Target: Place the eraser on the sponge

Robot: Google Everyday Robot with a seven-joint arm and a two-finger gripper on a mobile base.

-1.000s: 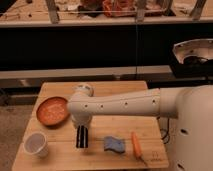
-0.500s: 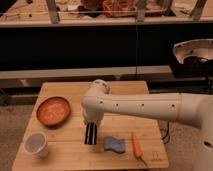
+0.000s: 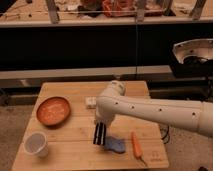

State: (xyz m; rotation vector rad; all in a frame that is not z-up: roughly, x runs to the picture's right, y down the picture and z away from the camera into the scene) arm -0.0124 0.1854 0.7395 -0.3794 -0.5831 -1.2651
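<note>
Rightward along the front of the table is where the arm [image 3: 150, 107] has travelled since the earlier frames, carrying the gripper [image 3: 100, 128] from a spot nearer the cup to one just beside the sponge. That white arm reaches in from the right edge, bends at a rounded joint above the middle of the wooden table [image 3: 70, 152] and drops down toward the front half of the tabletop. On the left of the table sits a round orange plate [image 3: 53, 111], and near the front left corner stands a white cup [image 3: 36, 144], well apart from the gripper. The sponge [image 3: 116, 145], a blue pad, lies flat near the front edge, slightly right of centre. Just to its right lies an orange carrot [image 3: 136, 145], pointing toward the front edge. The gripper hangs at the end of the arm's downward section, its black fingers with a light stripe shut, their tips just left of the sponge; whether they touch it cannot be told. A small white box [image 3: 90, 102] rests behind the gripper, between the plate and the arm.
</note>
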